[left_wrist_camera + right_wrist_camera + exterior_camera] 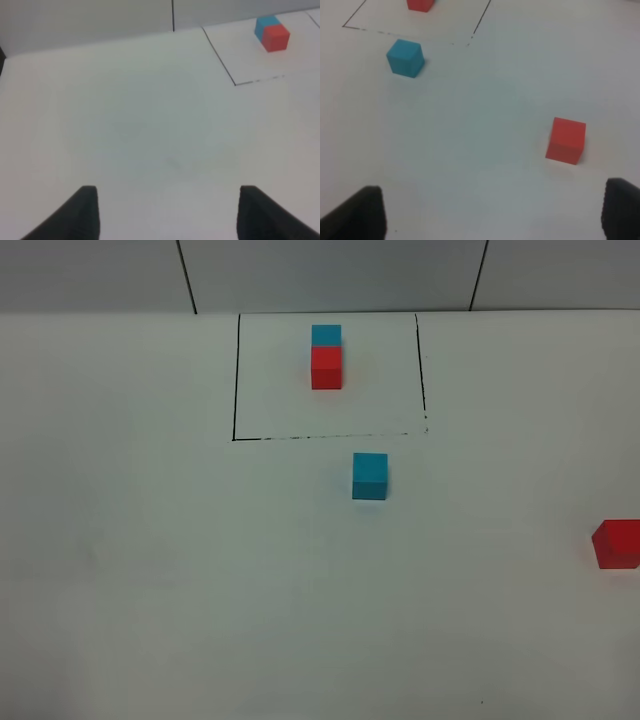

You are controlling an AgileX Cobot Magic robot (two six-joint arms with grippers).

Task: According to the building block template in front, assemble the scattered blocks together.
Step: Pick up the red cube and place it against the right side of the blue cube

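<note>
The building block template (pixel 326 352) is a cyan-blue cube joined to a red cube inside a thin black drawn rectangle at the far middle of the table; it also shows in the left wrist view (pixel 272 34). Of the scattered blocks, the loose blue cube (pixel 369 476) (pixel 406 58) sits just in front of the rectangle. The loose red cube (pixel 617 544) (pixel 566 140) lies at the right edge, apart from it. My left gripper (pixel 167 217) is open over bare table. My right gripper (pixel 492 215) is open, short of both loose cubes. Neither arm shows in the exterior high view.
The white table (pixel 150 570) meets a pale wall with dark seams (pixel 186 276) at the back. The black outline (pixel 236 380) is only drawn on the surface. The red cube sits close to the right border of the exterior high view.
</note>
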